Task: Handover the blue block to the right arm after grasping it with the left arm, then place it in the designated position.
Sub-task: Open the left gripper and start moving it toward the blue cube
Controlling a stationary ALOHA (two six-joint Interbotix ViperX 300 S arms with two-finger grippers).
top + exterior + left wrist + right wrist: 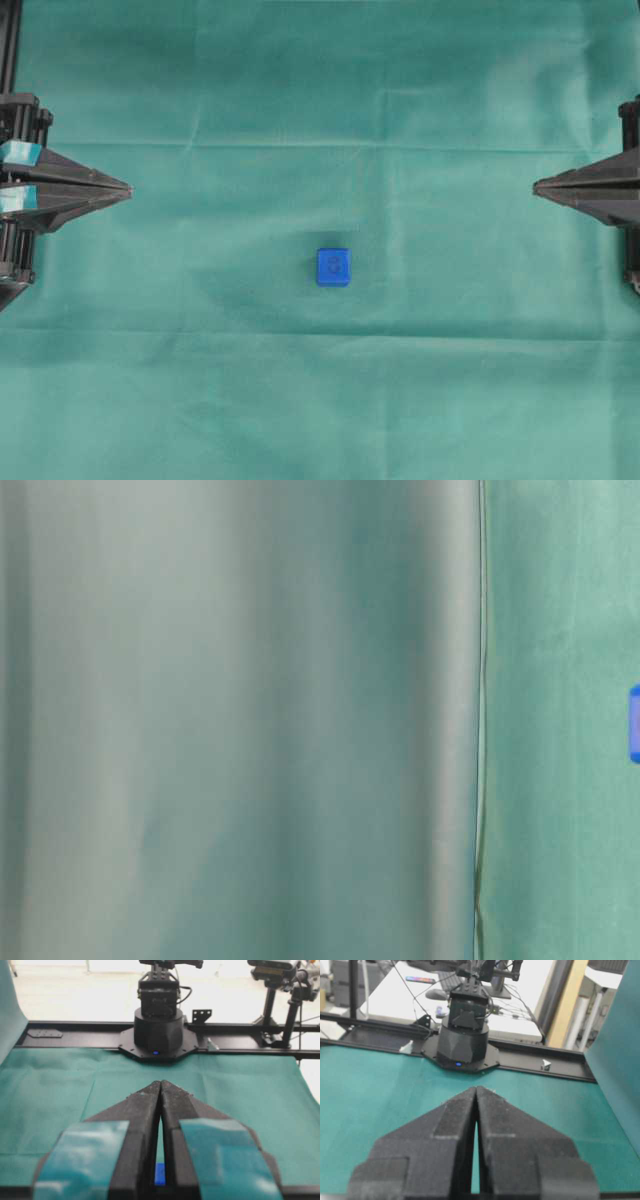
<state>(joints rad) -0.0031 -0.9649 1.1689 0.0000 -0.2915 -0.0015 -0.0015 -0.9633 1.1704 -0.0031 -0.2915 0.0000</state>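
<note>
Sitting mid-cloth, the blue block (333, 267) shows a faint circular emblem on top; left gripper (128, 191) and right gripper (537, 185) fingers pressed together, empty.

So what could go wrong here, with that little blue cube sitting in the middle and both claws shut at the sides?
The blue cube is small, so the left claw, now shut and far off, might nudge it aside rather than grip it. The green cloth has creases, so a pushed cube could tip. Passing it to the right claw in mid-air could drop it.
</note>
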